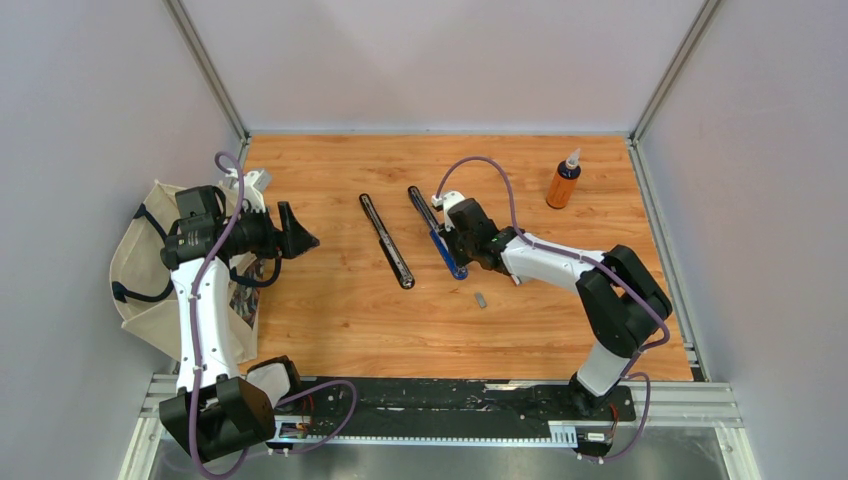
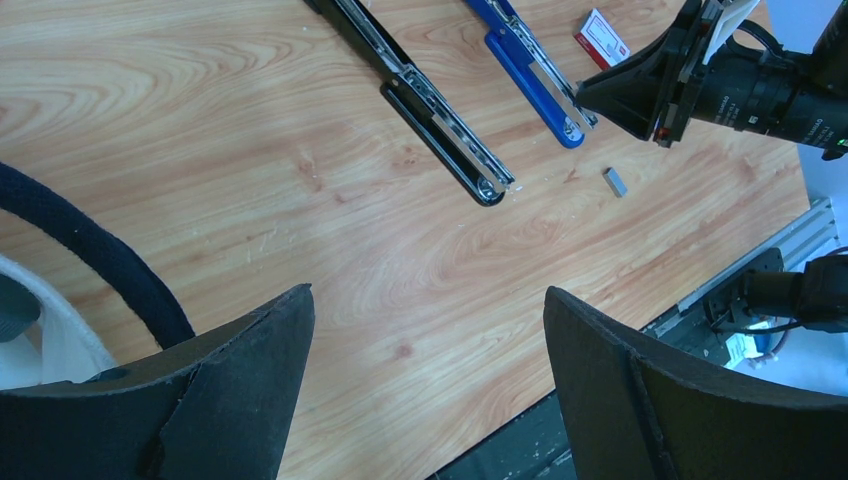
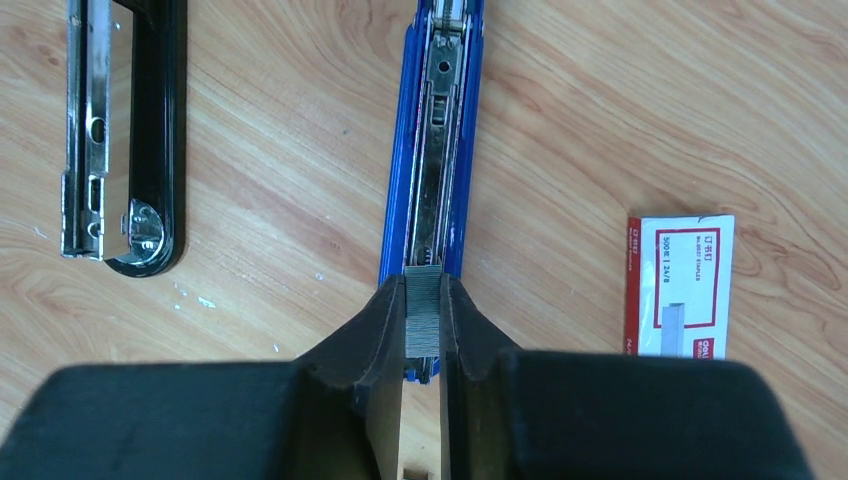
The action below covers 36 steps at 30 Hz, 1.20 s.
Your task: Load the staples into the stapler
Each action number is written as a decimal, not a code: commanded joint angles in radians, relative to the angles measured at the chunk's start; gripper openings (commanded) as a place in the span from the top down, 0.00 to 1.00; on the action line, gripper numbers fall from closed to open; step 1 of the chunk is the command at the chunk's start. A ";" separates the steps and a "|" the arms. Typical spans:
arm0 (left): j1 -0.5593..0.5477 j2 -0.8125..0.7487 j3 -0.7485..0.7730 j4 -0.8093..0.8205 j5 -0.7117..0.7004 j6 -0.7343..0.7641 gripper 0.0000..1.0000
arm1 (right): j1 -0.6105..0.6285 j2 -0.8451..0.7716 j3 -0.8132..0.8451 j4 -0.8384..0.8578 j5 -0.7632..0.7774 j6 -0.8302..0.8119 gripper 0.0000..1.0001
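right claw (image 3: 422,292) pinches a grey staple strip (image 3: 422,322) over the open blue stapler (image 3: 440,150). left claw (image 2: 428,310) gapes wide, holding nothing. only the right wrist view shows the held strip; the staple box (image 3: 680,285) lies just beside the stapler.

Wooden table (image 1: 350,320) carries a black stapler (image 1: 386,240) and a blue stapler (image 1: 422,208), both opened flat and roughly parallel near the middle, a white-and-red staple box (image 3: 680,285) near the blue one, a short grey staple strip (image 1: 480,298) lying apart nearer the front, and an orange bottle (image 1: 563,184) upright at far right.
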 commanded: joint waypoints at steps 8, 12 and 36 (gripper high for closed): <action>0.014 0.003 -0.008 0.026 0.020 0.013 0.07 | -0.005 -0.029 0.002 0.082 0.006 -0.001 0.87; 0.013 0.003 -0.006 0.027 0.020 0.013 0.07 | -0.003 -0.026 0.004 0.080 0.001 0.000 0.87; 0.014 0.003 -0.008 0.026 0.020 0.013 0.07 | -0.003 0.011 0.015 0.066 -0.011 0.003 0.87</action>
